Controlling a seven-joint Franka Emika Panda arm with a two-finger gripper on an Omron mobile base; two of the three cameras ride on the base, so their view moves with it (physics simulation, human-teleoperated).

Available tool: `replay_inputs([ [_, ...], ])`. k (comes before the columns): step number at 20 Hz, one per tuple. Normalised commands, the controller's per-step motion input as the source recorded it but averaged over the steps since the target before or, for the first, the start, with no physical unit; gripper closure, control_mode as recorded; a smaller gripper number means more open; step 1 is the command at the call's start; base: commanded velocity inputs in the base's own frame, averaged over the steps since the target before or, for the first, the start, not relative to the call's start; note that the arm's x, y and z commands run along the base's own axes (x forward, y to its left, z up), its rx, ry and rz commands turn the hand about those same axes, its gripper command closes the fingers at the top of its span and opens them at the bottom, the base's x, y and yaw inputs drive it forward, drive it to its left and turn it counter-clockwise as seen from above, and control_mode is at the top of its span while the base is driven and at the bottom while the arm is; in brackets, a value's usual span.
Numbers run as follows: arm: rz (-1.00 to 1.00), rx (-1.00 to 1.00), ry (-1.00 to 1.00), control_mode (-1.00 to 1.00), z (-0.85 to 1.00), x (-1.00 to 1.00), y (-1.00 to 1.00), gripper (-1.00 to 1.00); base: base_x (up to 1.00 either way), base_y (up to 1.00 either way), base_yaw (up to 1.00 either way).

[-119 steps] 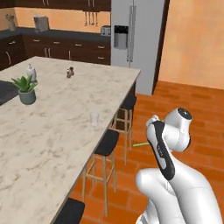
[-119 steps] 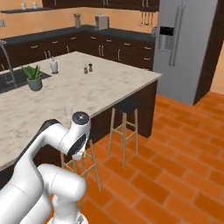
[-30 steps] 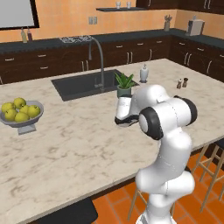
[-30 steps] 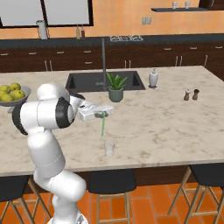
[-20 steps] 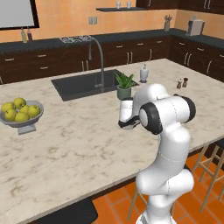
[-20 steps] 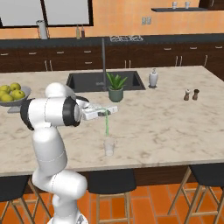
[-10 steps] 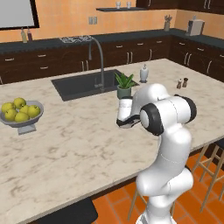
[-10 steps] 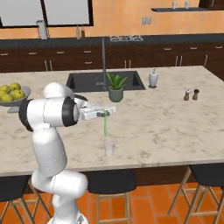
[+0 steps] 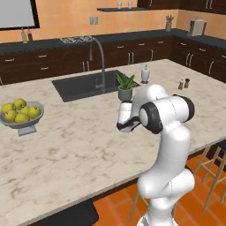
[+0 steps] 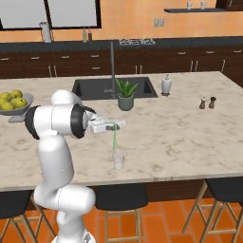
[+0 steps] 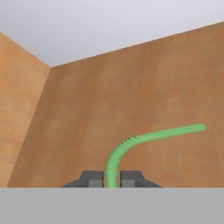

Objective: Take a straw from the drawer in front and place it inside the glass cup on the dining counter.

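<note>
Marbled dining counter (image 10: 190,137), straw held above cup; drop not yet made.

Gripper (image 10: 118,125) reaches out level over the near part of the stone top, fingers clamped on the straw (image 10: 114,137), which hangs straight down from the tips. Hand view: fingertips pinch the green stem just below its ribbed bend, the short top end bending off to one side. Glass cup (image 10: 118,159) stands directly beneath, straw's lower end just above its rim, apart. Judgement: fetch done; lowering and release remain. Beyond the hand: potted plant (image 10: 125,94), sink (image 10: 114,87), soap bottle (image 10: 166,85).
</note>
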Motion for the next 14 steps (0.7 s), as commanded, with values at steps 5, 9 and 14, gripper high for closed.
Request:
replay_inputs([
  [5, 0.0, -0.03, 0.0, -1.0, -0.42, 0.15, -0.09, 1.0, 0.0, 0.0, 0.0],
  [9, 0.0, 0.0, 0.0, -1.0, -0.39, 0.13, -0.25, 1.0, 0.0, 0.0, 0.0],
  [14, 0.0, 0.0, 0.0, -1.0, -0.13, 0.35, -0.01, 1.0, 0.0, 0.0, 0.0],
])
